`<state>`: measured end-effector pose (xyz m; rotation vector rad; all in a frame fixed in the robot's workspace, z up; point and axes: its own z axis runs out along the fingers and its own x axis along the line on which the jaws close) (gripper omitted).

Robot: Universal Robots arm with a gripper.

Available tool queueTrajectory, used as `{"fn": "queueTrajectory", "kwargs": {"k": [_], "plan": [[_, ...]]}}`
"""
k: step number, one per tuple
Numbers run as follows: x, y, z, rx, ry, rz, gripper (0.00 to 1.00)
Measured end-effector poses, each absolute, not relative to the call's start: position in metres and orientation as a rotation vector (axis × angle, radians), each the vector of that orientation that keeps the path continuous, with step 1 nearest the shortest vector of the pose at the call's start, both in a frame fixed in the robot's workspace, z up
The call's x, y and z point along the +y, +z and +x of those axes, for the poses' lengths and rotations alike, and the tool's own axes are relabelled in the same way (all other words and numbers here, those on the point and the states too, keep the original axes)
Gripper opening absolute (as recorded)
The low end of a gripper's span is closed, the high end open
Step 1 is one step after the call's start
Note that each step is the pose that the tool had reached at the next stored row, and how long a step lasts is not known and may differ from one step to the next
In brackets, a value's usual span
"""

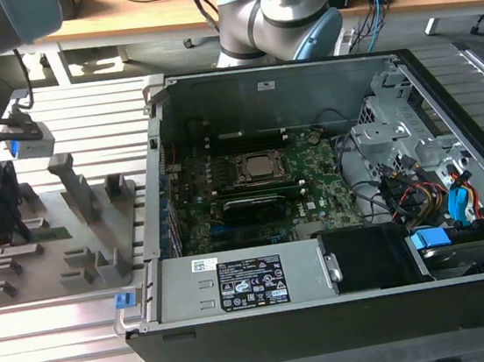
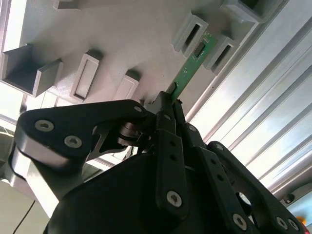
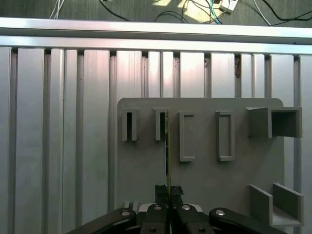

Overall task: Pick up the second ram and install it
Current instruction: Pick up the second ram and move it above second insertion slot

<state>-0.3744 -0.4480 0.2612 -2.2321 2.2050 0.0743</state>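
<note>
My gripper (image 2: 168, 99) is clamped on one end of the second ram (image 2: 192, 66), the two fingers pressed against its flat faces. In the second wrist view the green stick runs straight out from my fingertips, its long axis lying crosswise to my fingers, and its far end reaches the pair of raised slot blocks (image 2: 188, 33) on the grey holder tray (image 2: 122, 44). In the first wrist view the stick (image 3: 167, 141) shows edge-on as a thin line running away from my fingertips to the row of blocks, so it stands on its long edge above the tray. Whether it touches the tray I cannot tell.

In the exterior view the tray (image 1: 65, 249) sits at the middle left of the frame on a table (image 1: 59, 345) of ribbed aluminium rails, and I hang over its left end. An open computer case (image 1: 274, 78) fills the centre and right, with the motherboard (image 1: 318, 191) and its processor socket (image 1: 258, 168) lying flat inside. A wooden desk (image 1: 116, 20) with loose cables (image 1: 375, 7) crosses the top.
</note>
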Motion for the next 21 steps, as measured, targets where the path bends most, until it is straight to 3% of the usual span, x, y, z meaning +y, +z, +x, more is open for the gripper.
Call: {"fn": "queueTrajectory", "kwargs": {"k": [21], "plan": [[-0.448, 0.311, -0.374, 2.205, 0.074, -2.232, 0.14]]}}
